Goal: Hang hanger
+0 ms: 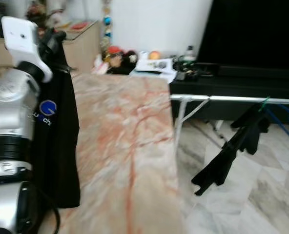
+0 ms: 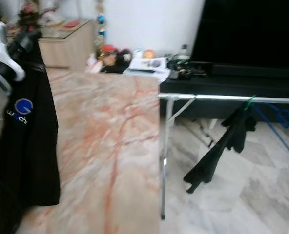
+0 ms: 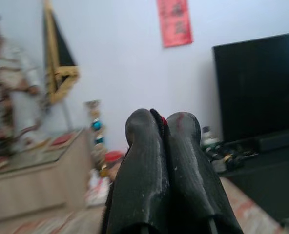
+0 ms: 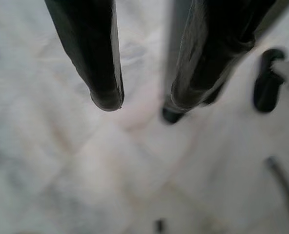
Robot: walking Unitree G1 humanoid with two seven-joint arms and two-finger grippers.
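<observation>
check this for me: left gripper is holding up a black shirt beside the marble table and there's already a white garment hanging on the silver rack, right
Not quite. In the left eye view the garment on the silver rack is black, not white. The rest holds: the left gripper is shut on the black shirt beside the marble table.
</observation>
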